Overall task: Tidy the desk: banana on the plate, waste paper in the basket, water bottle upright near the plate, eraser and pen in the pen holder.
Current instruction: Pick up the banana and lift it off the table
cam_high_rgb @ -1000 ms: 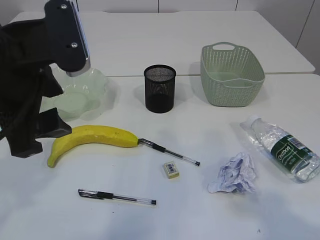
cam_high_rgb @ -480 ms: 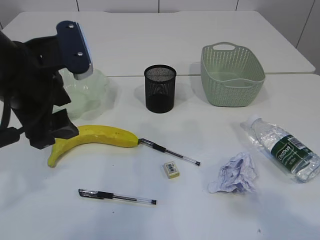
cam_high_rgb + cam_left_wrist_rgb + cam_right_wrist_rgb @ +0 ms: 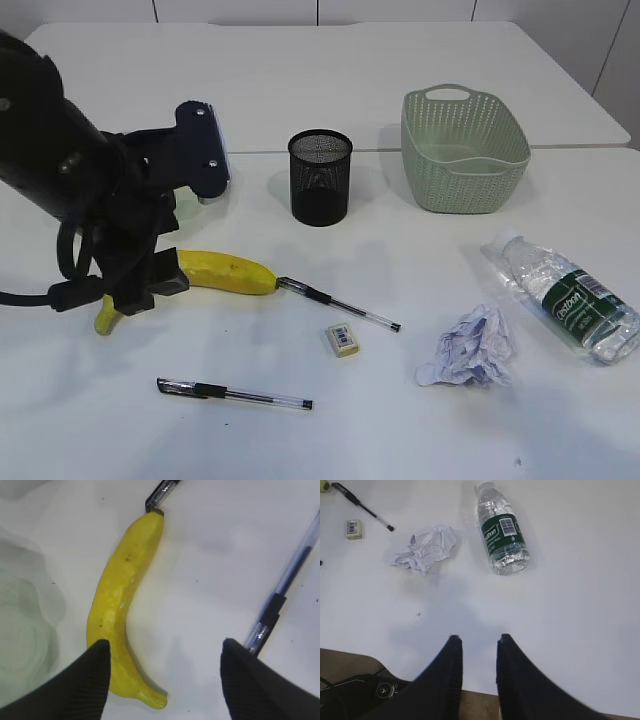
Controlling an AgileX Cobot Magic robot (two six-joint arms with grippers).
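A yellow banana (image 3: 232,271) lies on the white table; my left arm covers its left part. In the left wrist view the banana (image 3: 122,595) runs between a pen tip (image 3: 162,492) and my open, empty left gripper (image 3: 162,647), whose left finger is over the banana's lower part. The gripper also shows in the exterior view (image 3: 145,288). The glass plate (image 3: 20,630) is beside the banana. A lying water bottle (image 3: 570,298), crumpled paper (image 3: 468,347), eraser (image 3: 342,339) and two pens (image 3: 340,305) (image 3: 233,393) lie about. My right gripper (image 3: 479,639) is slightly open and empty, near the table's edge.
A black mesh pen holder (image 3: 320,178) and a green basket (image 3: 463,150) stand at the back. The right wrist view shows the bottle (image 3: 502,530), the paper (image 3: 426,547), the eraser (image 3: 353,529) and a pen (image 3: 362,506) ahead of the gripper.
My left arm has swung down and to the right over the banana's left end, and now hides most of the plate. The objects on the table have not moved.
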